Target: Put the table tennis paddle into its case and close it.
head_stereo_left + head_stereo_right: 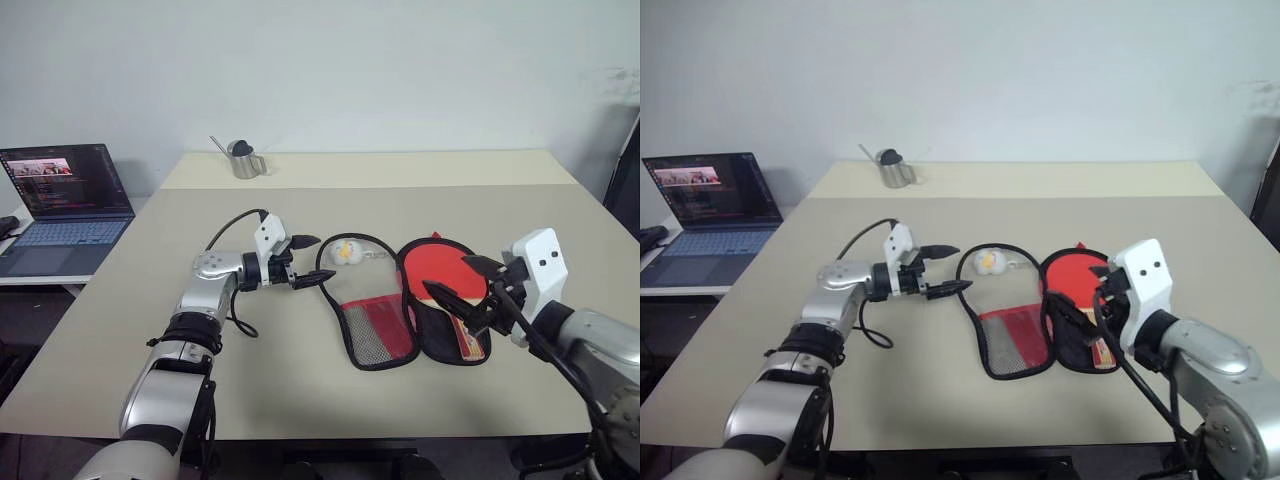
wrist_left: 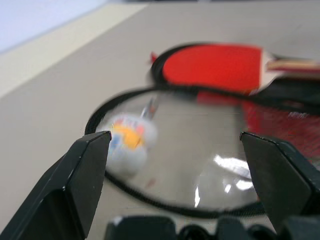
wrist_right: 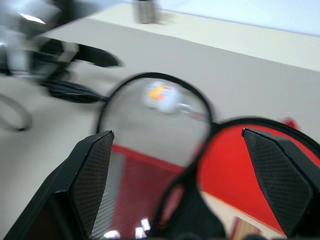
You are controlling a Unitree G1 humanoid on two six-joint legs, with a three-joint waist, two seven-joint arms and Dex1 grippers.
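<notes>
Both head views look forward and down over the table [image 1: 300, 370]. Each wrist view sits low and close, facing the open case [image 1: 400, 310] from opposite sides.

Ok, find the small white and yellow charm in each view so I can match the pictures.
Left eye view: the charm lies on the table inside the loop of the open case.
Right eye view: the charm is inside the same loop.
Left wrist view: the charm is near the left gripper.
Right wrist view: the charm lies beyond the right gripper.
Shared landmark: the table tennis paddle, red beside the loop.
</notes>
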